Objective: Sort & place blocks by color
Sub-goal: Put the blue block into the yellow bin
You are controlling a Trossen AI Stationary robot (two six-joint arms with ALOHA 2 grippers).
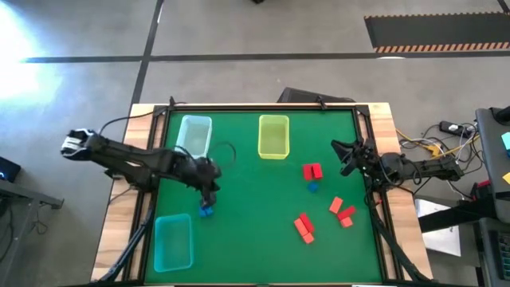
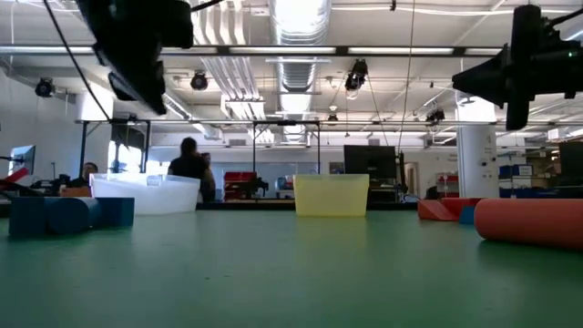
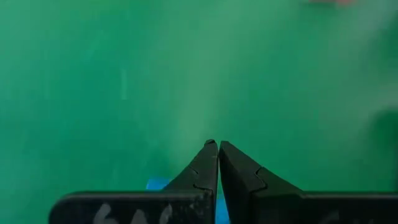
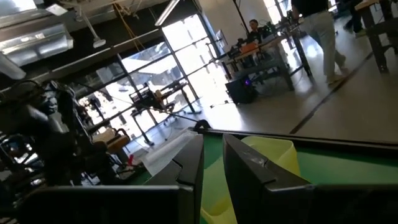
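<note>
Two or three blue blocks [image 1: 205, 211] lie together on the green mat between the pale blue tray [image 1: 194, 135] and the teal tray [image 1: 173, 241]; the low view shows them at its left [image 2: 64, 217]. My left gripper [image 1: 209, 191] hangs shut above the mat just beyond them, empty [image 3: 217, 144]. Red and orange-red blocks [image 1: 312, 171] [image 1: 341, 210] [image 1: 304, 226] and one blue block [image 1: 312, 187] lie scattered on the mat's right half. My right gripper [image 1: 344, 155] waits raised at the table's right edge, its fingers a narrow gap apart [image 4: 212, 140].
The yellow-green tray [image 1: 273, 135] stands at the far middle of the mat. A dark cable loops beside the pale blue tray [image 1: 225, 150]. Black rails frame the mat [image 1: 382, 127]. People stand in the room beyond the table [image 2: 189, 164].
</note>
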